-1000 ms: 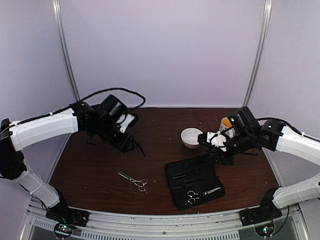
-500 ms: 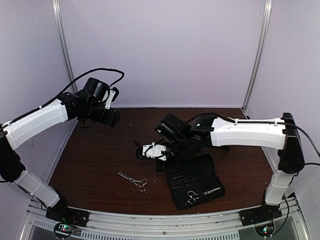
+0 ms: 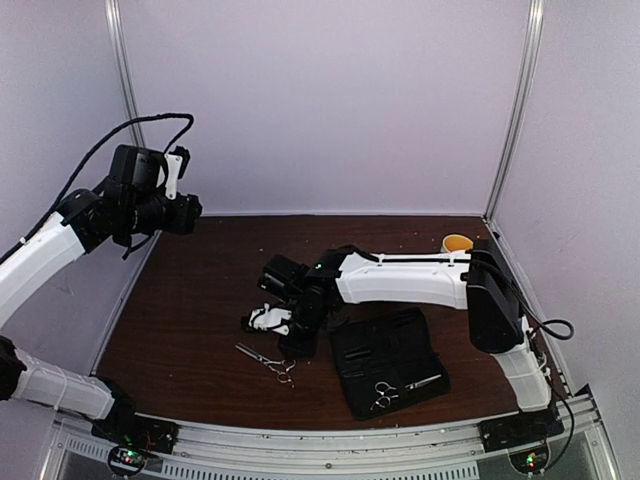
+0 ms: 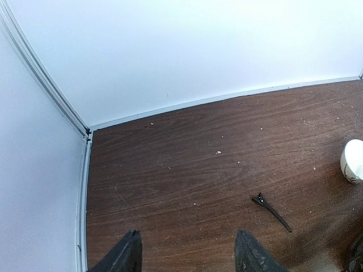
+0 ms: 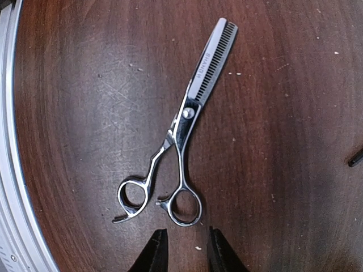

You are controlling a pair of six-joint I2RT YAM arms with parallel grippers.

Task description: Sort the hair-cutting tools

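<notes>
One pair of silver thinning scissors [image 5: 184, 122] lies loose on the brown table, rings toward my right gripper [image 5: 186, 249]. That gripper hangs just above the rings with its jaws a little apart and empty. In the top view these scissors [image 3: 268, 360] lie front left of centre, with the right gripper [image 3: 295, 348] over them. A second pair of scissors [image 3: 383, 395] lies in the open black case [image 3: 390, 350]. A thin black clip [image 4: 271, 211] lies on the table, ahead and right of my left gripper [image 4: 187, 252], which is partly open, empty and raised at the back left [image 3: 190, 212].
A white bowl [image 4: 353, 160] shows at the right edge of the left wrist view; the right arm hides it from above. A yellow cup [image 3: 457, 243] stands at the back right. The end of the black clip [image 5: 356, 158] shows at the right wrist view's edge. Walls enclose the table.
My right arm has swept left across the table, from beside the bowl to above the loose scissors. My left arm has lifted and drawn back toward the back left corner.
</notes>
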